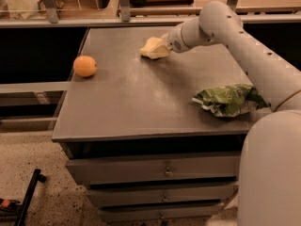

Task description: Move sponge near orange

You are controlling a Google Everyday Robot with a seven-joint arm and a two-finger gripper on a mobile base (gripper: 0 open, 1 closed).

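The pale yellow sponge [151, 49] is at the back middle of the grey table top [141, 102], tilted, its lower edge at the surface. My gripper [161, 46] reaches in from the right and is closing on the sponge's right end. The round orange [85, 66] sits near the table's left edge, well to the left of the sponge and a little nearer the front. A stretch of bare table separates them.
A wrinkly green-and-white foil bag [229, 99] lies at the right side of the table, under my arm [244, 46]. The table has drawers [164, 171] below. A rail and shelves [141, 18] run behind the table. A black bar [28, 197] lies on the floor at lower left.
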